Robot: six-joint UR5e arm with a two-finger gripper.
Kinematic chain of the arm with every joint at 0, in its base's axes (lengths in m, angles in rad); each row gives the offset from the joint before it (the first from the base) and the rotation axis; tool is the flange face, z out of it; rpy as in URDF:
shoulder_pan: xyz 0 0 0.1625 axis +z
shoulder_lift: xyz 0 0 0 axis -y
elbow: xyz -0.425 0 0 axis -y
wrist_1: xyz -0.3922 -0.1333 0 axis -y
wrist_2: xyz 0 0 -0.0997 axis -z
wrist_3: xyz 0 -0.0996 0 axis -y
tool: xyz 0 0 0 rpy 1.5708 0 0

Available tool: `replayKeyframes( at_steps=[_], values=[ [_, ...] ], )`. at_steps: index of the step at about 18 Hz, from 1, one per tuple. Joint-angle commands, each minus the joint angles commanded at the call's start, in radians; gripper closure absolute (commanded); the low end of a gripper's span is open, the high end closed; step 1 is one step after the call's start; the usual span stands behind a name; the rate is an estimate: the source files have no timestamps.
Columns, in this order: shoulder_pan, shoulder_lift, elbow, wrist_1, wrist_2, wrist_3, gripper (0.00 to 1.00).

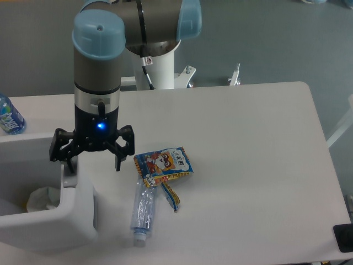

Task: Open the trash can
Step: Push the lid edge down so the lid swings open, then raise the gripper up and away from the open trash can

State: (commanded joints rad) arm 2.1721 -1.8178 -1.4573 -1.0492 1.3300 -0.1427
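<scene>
The trash can (55, 218) sits at the near left corner of the tabletop (248, 165), cut off by the left edge of the view. Its top is open: the inside shows as a grey hollow, with a crumpled pale bag or wrapper (39, 199) lying at the bottom. The flat lid does not show over the opening. The gripper (92, 163) hangs from the arm (99, 72) at a tilt over the can's right rim, with a blue light glowing on its body. Its two dark fingers are spread wide and hold nothing; the left one reaches down at the grey tab (68, 180) on the rim, though whether it touches cannot be told, and the right one hangs over the bare tabletop just right of the can. Just right of the gripper lies a snack packet (163, 164), blue and orange, flat on the tabletop. A clear plastic bottle (142, 212) lies on its side below it, cap towards the near edge. At the far left edge a second bottle (10, 116) with a blue label is partly out of view.
</scene>
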Motion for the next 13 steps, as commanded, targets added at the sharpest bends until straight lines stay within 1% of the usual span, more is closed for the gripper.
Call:
replayKeyframes(
  at_steps=[2, 5, 6, 8, 10, 11, 13],
  values=[
    [0.002, 0.005, 0.005, 0.000, -0.002, 0.003, 0.00],
    [0.014, 0.015, 0.038, 0.002, 0.003, 0.015, 0.00],
    [0.040, 0.023, 0.067, 0.002, 0.008, 0.031, 0.00],
    [0.098, 0.046, 0.101, 0.000, 0.009, 0.075, 0.00],
    [0.136, 0.052, 0.115, 0.008, 0.012, 0.122, 0.00],
    [0.156, 0.061, 0.120, 0.005, 0.029, 0.155, 0.00],
    [0.199, 0.098, 0.109, -0.006, 0.147, 0.257, 0.00]
  ],
)
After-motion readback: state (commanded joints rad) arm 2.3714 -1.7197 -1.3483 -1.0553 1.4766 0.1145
